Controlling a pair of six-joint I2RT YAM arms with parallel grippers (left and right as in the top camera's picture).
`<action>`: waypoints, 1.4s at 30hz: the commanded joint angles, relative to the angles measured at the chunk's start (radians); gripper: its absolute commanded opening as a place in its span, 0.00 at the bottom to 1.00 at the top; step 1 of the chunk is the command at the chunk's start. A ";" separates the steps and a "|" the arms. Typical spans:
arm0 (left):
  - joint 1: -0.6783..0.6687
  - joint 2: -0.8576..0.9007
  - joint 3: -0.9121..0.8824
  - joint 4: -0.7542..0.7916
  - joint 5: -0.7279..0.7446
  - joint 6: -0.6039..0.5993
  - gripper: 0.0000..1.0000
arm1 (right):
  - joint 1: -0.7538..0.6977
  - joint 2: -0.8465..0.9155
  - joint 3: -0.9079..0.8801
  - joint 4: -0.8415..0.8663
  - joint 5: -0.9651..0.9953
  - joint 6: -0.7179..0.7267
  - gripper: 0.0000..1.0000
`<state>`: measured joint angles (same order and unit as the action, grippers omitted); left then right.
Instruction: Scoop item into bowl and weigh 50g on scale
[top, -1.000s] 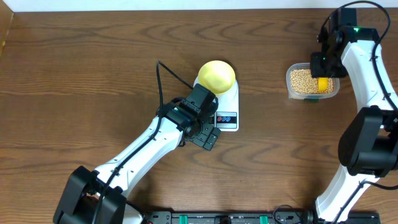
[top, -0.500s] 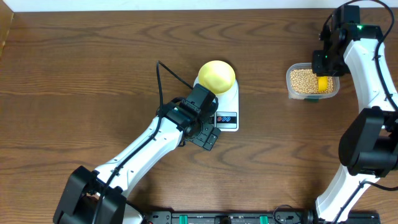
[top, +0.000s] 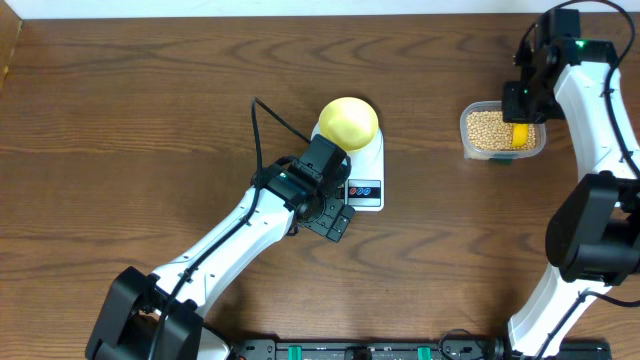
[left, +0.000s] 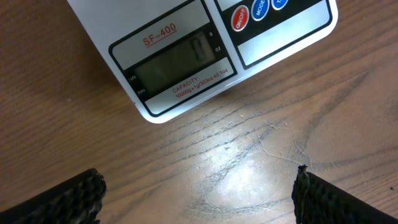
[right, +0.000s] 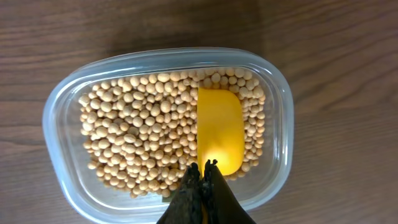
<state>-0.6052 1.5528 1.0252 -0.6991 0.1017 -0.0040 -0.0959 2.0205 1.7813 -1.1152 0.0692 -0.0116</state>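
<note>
Right gripper (right: 203, 167) fingers pinched together on the yellow scoop (right: 219, 127) lying in the soybeans (right: 137, 137) in the tub (right: 283, 124); left gripper (left: 198, 182) fingers wide apart above the desk (left: 249, 137) beside the scale (left: 174, 37).

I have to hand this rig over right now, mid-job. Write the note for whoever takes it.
Left gripper: open, empty, over the table in front of the scale; display reads 0.
Right gripper: shut on the scoop handle; scoop lies on the beans in the clear tub.
Bowl sits on the scale, no beans visible in it.
Done: bowl placed, scoop gripped. Left: scoop beans into bowl to 50 g.
</note>
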 joint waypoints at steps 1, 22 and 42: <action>0.000 -0.002 0.007 -0.003 -0.008 -0.016 0.98 | -0.039 -0.019 0.018 -0.004 -0.097 -0.011 0.01; 0.000 -0.002 0.007 -0.002 -0.008 -0.016 0.98 | -0.196 -0.019 -0.137 0.100 -0.418 -0.072 0.01; 0.000 -0.002 0.007 -0.003 -0.008 -0.016 0.98 | -0.269 -0.019 -0.200 0.151 -0.678 -0.090 0.01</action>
<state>-0.6052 1.5528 1.0252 -0.6991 0.1017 -0.0040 -0.3485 1.9938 1.5936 -0.9592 -0.4889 -0.0757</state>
